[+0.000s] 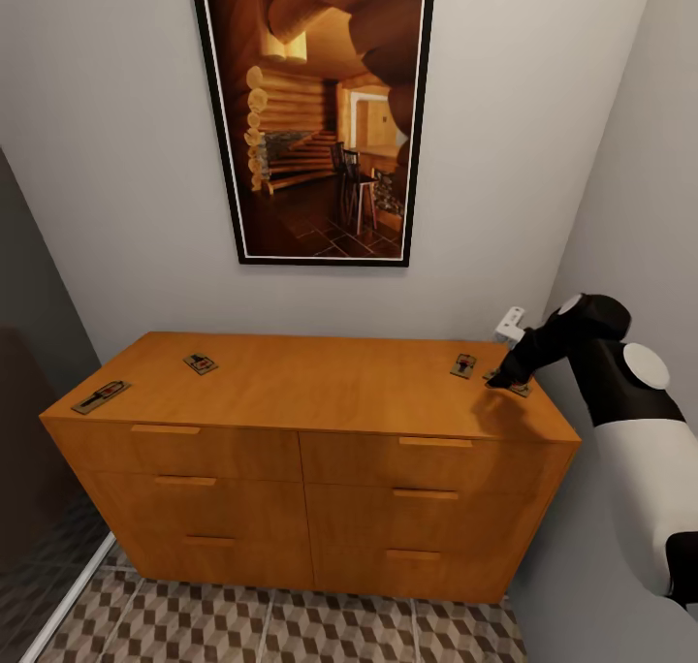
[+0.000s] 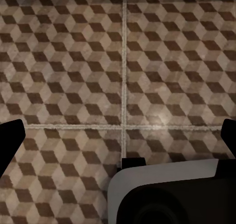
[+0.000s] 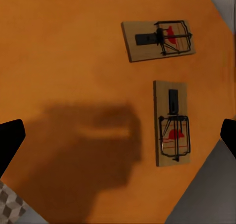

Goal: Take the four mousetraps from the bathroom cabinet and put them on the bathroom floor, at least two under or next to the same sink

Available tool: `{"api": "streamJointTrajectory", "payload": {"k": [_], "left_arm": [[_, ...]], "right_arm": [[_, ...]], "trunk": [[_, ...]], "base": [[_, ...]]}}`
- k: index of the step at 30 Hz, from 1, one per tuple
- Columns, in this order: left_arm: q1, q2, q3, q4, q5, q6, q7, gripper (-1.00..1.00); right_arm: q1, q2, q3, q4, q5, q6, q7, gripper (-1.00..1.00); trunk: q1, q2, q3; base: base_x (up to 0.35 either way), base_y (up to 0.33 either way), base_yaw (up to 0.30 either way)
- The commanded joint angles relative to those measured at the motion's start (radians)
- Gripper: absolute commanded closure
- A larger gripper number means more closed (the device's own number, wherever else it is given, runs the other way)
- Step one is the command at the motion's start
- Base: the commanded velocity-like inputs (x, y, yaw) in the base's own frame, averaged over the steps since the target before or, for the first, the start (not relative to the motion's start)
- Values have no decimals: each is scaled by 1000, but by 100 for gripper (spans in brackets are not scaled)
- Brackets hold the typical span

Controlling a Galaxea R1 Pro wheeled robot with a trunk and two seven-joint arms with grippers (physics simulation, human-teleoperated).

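The right gripper (image 1: 504, 380) hovers over the cabinet (image 1: 320, 392) top's right end, fingers (image 3: 10, 140) spread wide, holding nothing. Two mousetraps (image 3: 172, 123) (image 3: 157, 40) lie just below them, near each other. Two more mousetraps (image 1: 201, 363) (image 1: 101, 395) lie well apart at the far end. The left gripper's fingers (image 2: 10, 143), spread wide, hang over the bathroom floor (image 2: 73, 62).

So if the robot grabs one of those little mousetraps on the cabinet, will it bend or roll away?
Probably neither. The mousetrap looks like a flat wooden board, so it should stay stiff and not roll. It lies flush on the smooth cabinet top, so it may slide when nudged. Its thin wire parts look delicate, and the right gripper might snag them.
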Motion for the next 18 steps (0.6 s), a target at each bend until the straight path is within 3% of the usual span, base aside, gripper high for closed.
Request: {"api": "streamJointTrajectory", "payload": {"k": [1, 5, 13, 18], "left_arm": [[-2, 0, 9, 4, -8, -5, -3, -100], [-2, 0, 9, 4, -8, -5, -3, -100], [-2, 0, 10, 4, -8, -5, -3, -100], [-2, 0, 9, 4, -8, -5, -3, -100]], "right_arm": [[-1, 0, -9, -1, 5, 10, 7, -100], [-1, 0, -39, 0, 5, 8, 7, -100], [-1, 0, -52, 0, 5, 8, -4, -100], [-1, -1, -52, 18, 3, 6, -82, -100]], "trunk": [[0, -1, -1], [0, -1, -1], [0, -1, -1], [0, -1, -1]], "base": [[0, 0, 0], [0, 0, 0], [0, 0, 0], [0, 0, 0]]}}
